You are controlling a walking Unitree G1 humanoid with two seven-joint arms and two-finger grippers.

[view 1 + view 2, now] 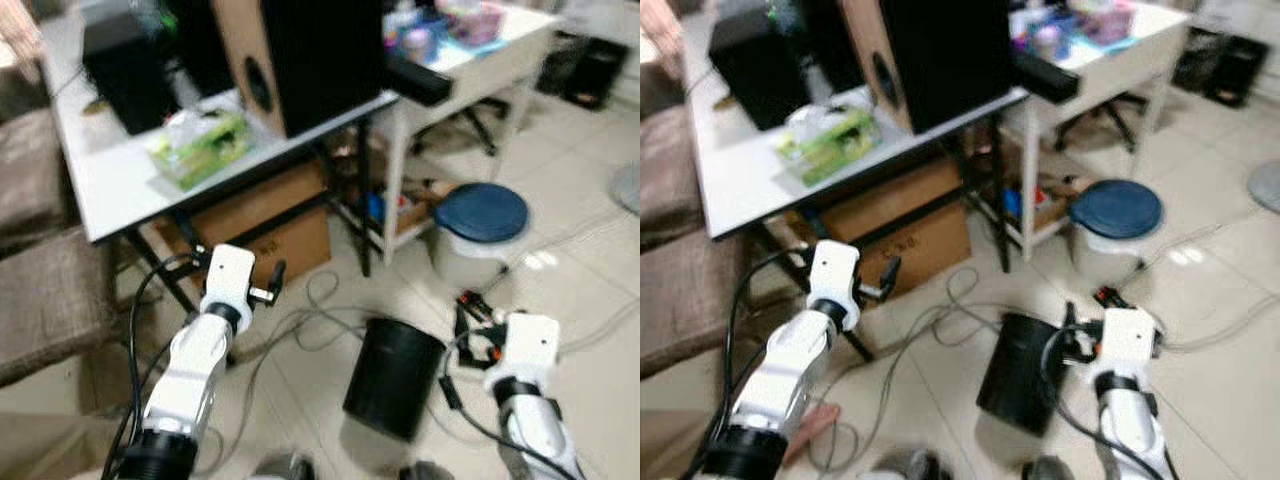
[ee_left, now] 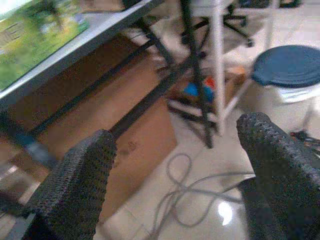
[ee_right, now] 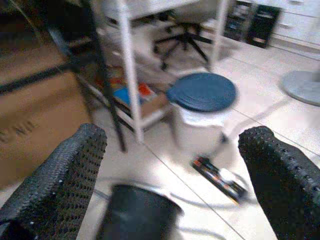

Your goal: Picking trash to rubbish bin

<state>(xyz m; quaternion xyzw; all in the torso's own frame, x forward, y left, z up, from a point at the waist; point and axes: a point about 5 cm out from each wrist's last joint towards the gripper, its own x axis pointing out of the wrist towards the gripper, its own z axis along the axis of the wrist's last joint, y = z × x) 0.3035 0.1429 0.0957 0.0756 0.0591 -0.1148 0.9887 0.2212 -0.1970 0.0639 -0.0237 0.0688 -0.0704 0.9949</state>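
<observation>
Black cylindrical bin (image 1: 393, 377) stands on glossy tiles between both wide-spread grippers.

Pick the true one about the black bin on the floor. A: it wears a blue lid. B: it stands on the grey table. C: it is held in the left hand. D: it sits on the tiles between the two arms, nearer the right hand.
D: the black bin sits on the floor tiles between the arms, close by the right hand; the left hand is open and empty near the cardboard box.
</observation>
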